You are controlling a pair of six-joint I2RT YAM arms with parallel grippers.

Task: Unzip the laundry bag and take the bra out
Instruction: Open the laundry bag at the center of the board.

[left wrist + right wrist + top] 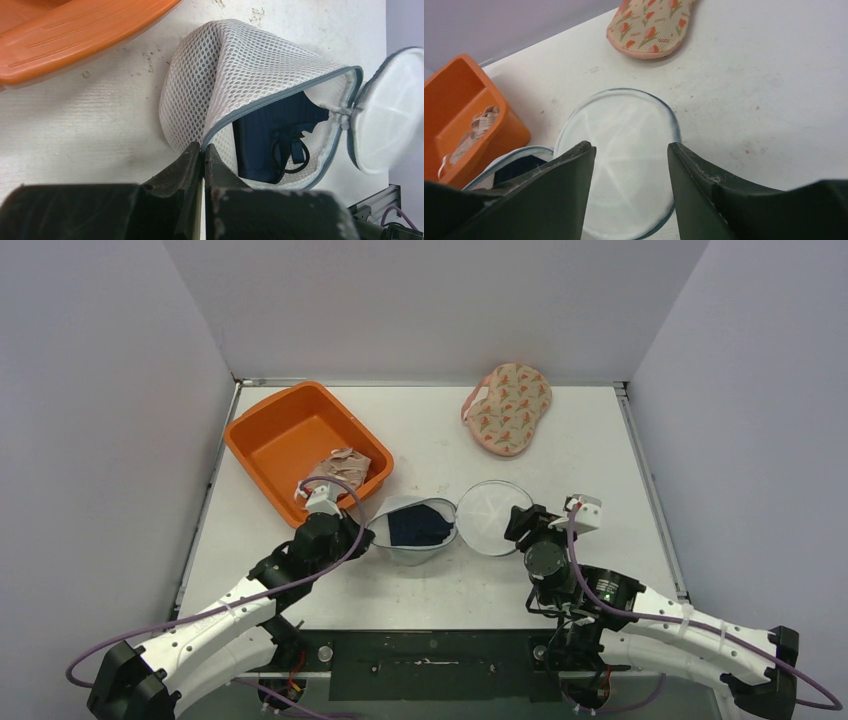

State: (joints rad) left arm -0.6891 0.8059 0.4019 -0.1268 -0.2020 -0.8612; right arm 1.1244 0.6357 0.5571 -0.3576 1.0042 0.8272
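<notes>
The white mesh laundry bag (392, 543) lies unzipped at the table's middle. Its round lid (492, 517) is flipped open to the right. A navy bra (420, 524) lies inside the bag. My left gripper (360, 535) is shut on the bag's grey zipper rim at its left edge. The left wrist view shows this gripper (203, 148) pinching the rim, with the mesh (225, 70), the bra (270, 140) and the lid (395, 115) beyond. My right gripper (516, 525) is open and empty. It hovers over the lid (624, 120) in the right wrist view (629, 146).
An orange tub (290, 430) stands at the back left and holds a beige garment (345, 465). A floral mesh bag (508, 408) lies at the back right. The tub (454, 95) and the floral bag (649, 25) also show in the right wrist view.
</notes>
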